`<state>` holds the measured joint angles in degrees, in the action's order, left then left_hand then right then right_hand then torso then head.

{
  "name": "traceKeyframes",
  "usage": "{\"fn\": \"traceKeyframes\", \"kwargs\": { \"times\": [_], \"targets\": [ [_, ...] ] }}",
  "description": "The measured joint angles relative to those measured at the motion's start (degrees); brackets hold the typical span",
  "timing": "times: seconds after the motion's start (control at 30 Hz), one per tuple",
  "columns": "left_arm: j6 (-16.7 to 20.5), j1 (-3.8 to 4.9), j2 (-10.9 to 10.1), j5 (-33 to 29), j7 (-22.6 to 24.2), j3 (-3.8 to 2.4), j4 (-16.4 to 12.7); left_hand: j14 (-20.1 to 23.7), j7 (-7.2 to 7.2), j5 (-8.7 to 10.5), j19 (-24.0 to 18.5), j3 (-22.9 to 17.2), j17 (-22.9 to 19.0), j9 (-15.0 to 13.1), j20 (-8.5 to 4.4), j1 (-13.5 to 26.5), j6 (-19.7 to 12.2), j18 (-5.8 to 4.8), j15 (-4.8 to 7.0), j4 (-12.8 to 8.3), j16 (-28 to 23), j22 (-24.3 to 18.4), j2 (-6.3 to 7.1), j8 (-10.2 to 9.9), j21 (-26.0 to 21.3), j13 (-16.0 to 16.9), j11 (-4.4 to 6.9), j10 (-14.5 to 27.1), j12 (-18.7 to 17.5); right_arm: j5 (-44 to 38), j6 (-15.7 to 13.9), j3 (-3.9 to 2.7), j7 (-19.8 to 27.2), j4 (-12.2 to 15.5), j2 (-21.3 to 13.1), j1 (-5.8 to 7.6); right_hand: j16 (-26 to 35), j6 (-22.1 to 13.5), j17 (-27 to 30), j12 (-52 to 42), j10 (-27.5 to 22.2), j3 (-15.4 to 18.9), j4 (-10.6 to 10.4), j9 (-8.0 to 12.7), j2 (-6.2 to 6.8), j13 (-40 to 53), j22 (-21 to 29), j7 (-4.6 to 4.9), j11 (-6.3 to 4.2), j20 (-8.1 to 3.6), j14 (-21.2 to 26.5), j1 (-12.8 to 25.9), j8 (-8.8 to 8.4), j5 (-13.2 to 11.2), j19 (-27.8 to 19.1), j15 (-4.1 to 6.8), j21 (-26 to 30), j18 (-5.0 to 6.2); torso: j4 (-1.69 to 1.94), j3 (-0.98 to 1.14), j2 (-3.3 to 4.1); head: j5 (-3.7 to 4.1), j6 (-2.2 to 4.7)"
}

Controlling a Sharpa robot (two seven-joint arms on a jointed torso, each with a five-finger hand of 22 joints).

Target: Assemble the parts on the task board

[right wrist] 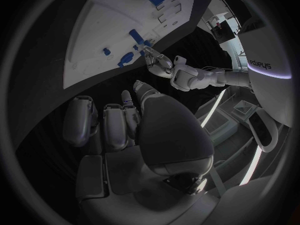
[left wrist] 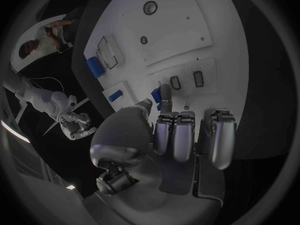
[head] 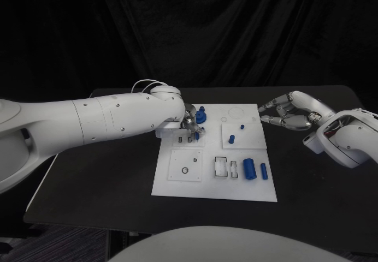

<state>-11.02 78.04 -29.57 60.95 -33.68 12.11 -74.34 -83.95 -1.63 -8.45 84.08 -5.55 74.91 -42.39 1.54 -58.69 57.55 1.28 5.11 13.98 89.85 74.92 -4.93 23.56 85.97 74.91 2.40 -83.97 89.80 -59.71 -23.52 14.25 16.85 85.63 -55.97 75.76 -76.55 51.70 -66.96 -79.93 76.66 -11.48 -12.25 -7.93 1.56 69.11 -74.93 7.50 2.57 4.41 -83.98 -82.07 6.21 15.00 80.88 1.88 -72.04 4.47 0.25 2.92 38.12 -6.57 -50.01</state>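
The white task board point(head: 212, 185) lies mid-table. My left hand point(head: 187, 124) hovers over its far left part and pinches a small blue part point(left wrist: 159, 105) between thumb and a finger, just above two small slots point(head: 190, 140). A larger blue part point(head: 201, 115) stands right beside those fingers. A blue peg point(head: 232, 137) and a tiny blue piece point(head: 242, 126) stand further right. Two blue cylinders point(head: 249, 168) lie near the board's right edge. My right hand point(head: 285, 113) hangs off the board's far right corner, fingers curled in, holding nothing.
Near the board's front left are a raised square plate with two ringed holes point(head: 185, 170) and two rectangular pockets point(head: 226, 167). A round outline point(head: 235, 114) marks the far right area. Black table point(head: 102, 180) surrounds the board; my left arm covers its far left side.
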Motion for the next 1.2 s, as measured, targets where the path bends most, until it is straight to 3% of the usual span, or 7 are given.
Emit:
{"fn": "traceKeyframes", "kwargs": {
  "times": [0.3, 0.4, 0.87, 1.2],
  "targets": [
    [-0.43, -0.04, -0.02, 0.0, 0.01, 0.0, 0.0, 0.0, -0.21, 0.01, 0.0, 0.37, 0.0, -0.19, 0.0, 0.14, 0.21, 0.0, 0.0, -0.35, 0.0, 0.0, 0.15, -0.53, 0.0, 0.0, 0.0, 0.0, 0.0, 0.0, 0.21, 0.0, -0.19, -0.16, 0.09, 0.0, 0.0, 0.2, 0.16, 0.0, 0.0, 0.01, -0.32, 0.06, 0.25, -0.27, 0.0, 0.2, 0.0, 0.0, 0.0, 0.24, 0.0, 0.0, 0.0, 0.0, 0.0, 0.0, 0.02, 0.0, 0.0, -0.07, 0.0],
    [-0.54, -0.05, -0.02, 0.0, 0.01, 0.02, -0.01, 0.0, -0.01, -0.87, 0.0, 0.53, 0.0, -0.27, 0.0, 0.01, 0.41, -0.01, 0.0, -0.74, 0.0, 0.0, 0.27, -0.94, -0.21, 0.0, 0.0, 0.0, 0.0, 0.0, 0.27, 0.0, -0.23, -0.19, 0.14, 0.0, 0.0, 0.2, 0.17, 0.0, 0.0, 0.01, -0.32, 0.06, 0.23, -0.35, 0.01, 0.2, 0.0, 0.0, 0.0, 0.23, 0.0, 0.0, 0.0, 0.0, 0.0, 0.0, 0.02, 0.0, 0.01, -0.11, 0.0],
    [-1.08, -0.11, -0.03, 0.01, -0.01, 0.0, -0.02, 0.0, -0.17, -1.71, 0.0, 0.21, 0.0, -0.53, 0.0, -0.34, 0.65, -0.01, 0.0, -1.53, 0.0, -0.01, 0.62, -1.63, -0.28, 0.0, 0.0, 0.0, 0.0, 0.0, 0.52, 0.0, -0.49, -0.32, 0.27, -0.01, 0.0, 0.2, 0.26, 0.0, 0.0, 0.16, -0.48, 0.06, 0.02, -0.54, 0.02, 0.2, 0.0, 0.0, 0.0, 0.44, 0.0, 0.0, 0.0, 0.0, 0.0, 0.0, 0.02, 0.0, 0.02, -0.27, 0.0],
    [-1.11, -0.17, 0.0, 0.01, 0.0, 0.0, 0.01, 0.0, 0.1, -6.13, -0.22, -1.17, 0.0, -1.17, -0.21, -1.41, 1.32, -0.02, 0.0, -3.54, 0.0, -0.01, 0.6, -3.55, -0.66, 0.0, 0.0, 0.0, 0.0, 0.0, 0.71, 0.0, -0.61, -0.38, 0.35, -0.03, 0.0, 0.2, 0.49, 0.0, 0.0, 0.16, -0.48, 0.05, 0.02, -0.79, 0.02, 0.2, 0.0, 0.0, 0.0, 0.44, 0.0, 0.0, 0.0, 0.0, 0.28, 0.0, 0.02, 0.0, 0.0, -0.34, 0.0]
  ]
}}
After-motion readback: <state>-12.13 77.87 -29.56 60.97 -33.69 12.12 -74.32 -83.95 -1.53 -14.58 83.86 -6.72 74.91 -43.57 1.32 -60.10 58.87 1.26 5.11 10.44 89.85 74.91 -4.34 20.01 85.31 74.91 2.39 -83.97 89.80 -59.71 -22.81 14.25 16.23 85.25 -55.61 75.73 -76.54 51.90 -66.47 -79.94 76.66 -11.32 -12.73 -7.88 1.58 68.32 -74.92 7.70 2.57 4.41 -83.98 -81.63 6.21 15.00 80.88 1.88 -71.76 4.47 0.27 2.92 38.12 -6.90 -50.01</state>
